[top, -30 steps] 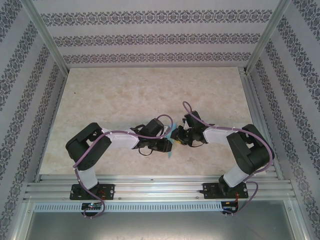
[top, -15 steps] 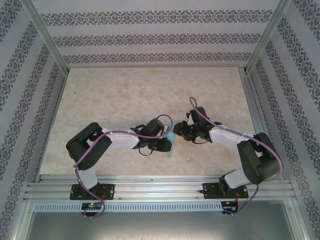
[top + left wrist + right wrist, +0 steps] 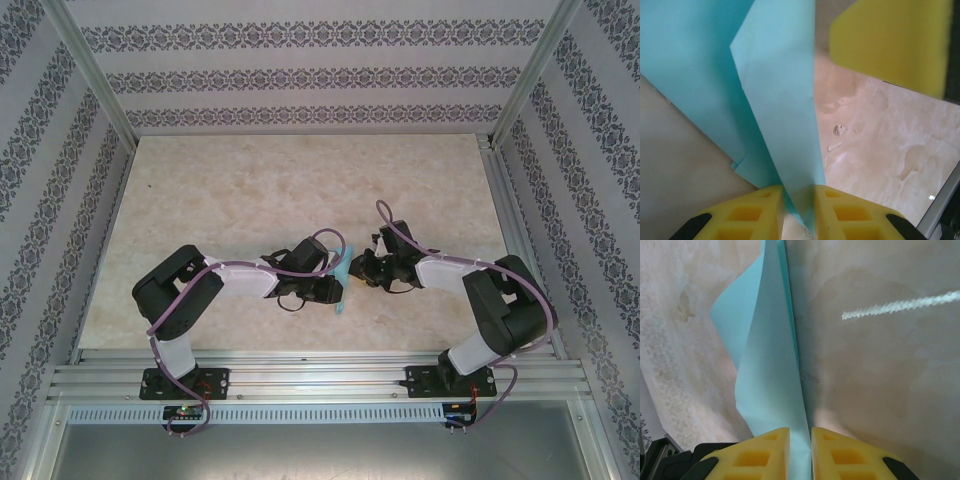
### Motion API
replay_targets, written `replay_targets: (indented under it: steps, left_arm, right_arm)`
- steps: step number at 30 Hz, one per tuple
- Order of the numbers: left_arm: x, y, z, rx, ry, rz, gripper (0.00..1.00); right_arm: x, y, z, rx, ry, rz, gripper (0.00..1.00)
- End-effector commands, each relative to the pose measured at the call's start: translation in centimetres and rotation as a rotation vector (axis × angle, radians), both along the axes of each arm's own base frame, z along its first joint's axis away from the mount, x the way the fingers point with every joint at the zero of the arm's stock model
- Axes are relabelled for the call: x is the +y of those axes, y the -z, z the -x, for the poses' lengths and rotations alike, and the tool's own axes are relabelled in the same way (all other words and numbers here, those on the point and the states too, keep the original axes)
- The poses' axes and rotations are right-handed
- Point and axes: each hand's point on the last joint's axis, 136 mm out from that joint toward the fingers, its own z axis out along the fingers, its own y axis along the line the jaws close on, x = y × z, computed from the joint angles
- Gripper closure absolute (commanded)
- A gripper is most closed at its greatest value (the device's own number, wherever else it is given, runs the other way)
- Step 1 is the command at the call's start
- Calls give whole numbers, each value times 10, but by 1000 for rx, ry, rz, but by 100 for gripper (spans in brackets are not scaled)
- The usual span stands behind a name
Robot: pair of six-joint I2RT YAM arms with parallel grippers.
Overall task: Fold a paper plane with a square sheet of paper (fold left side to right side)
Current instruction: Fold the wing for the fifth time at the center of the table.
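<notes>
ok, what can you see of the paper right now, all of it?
The paper is thin, plain turquoise, folded into overlapping layers with sharp creases. It stands on edge over the table; whether they touch I can't tell. The left gripper pinches it from one side and the right gripper is beside it, part open.

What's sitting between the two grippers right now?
The turquoise paper: the top view shows it between the left gripper and right gripper, and the left wrist view shows the left one pinching it.
</notes>
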Motion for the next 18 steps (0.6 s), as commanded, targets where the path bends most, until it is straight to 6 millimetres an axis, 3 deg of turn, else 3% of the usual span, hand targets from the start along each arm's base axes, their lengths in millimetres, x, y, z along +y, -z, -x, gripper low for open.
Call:
replay_targets:
  steps: [1,18]
  left_arm:
    - [6,21,7,34,-13,-53,78]
    - [5,22,7,36,-7,-54,80]
  right_arm:
    - [14,-4,-8,-34,-24,-46,80]
    - [26,-14,-13,-62,-55,-77,80]
